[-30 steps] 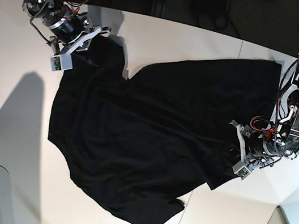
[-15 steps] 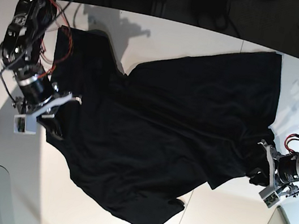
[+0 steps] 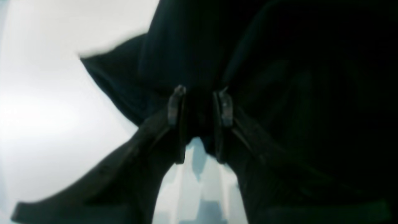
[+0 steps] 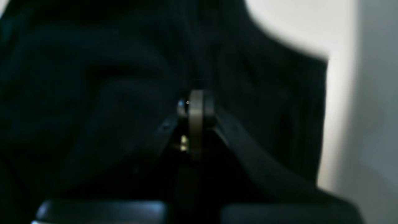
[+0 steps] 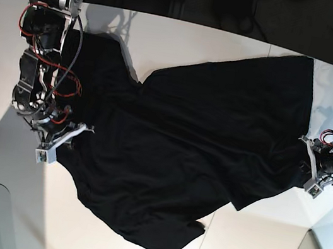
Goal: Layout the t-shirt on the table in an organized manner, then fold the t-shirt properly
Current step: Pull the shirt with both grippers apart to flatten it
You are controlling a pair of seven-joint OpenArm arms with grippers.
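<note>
One black t-shirt (image 5: 188,147) spread on one white table (image 5: 187,38); left gripper (image 3: 199,102) part open above a cloth edge, right gripper (image 4: 196,107) pinched on fabric; bare margins outside.

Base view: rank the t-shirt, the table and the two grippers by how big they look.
1. Table, largest, running past the frame.
2. T-shirt.
3. Right gripper and left gripper: similar in size, too close to rank; both sit at the shirt's edges.
</note>
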